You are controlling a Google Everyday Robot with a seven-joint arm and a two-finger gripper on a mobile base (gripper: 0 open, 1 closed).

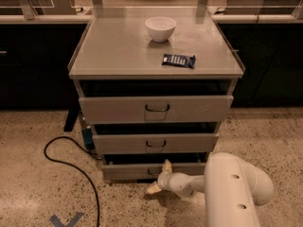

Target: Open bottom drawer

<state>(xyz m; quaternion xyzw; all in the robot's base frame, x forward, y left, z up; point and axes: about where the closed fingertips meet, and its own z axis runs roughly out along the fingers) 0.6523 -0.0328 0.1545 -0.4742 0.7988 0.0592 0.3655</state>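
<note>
- Now, gripper [160, 177] is held low, fingers apart, just in front of bottom drawer [128, 170], at its centre.
- Handle, partly hidden, should be clamped squarely & pulled straight out, w/o twisting.

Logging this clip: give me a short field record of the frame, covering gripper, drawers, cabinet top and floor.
gripper: low, at the bottom drawer's front, fingers apart
bottom drawer: a little way out, dark gap above; handle mostly hidden behind the gripper
middle drawer: slightly out
top drawer: slightly out
cabinet top: white bowl and dark packet, apart
floor: black cable left of the cabinet
</note>
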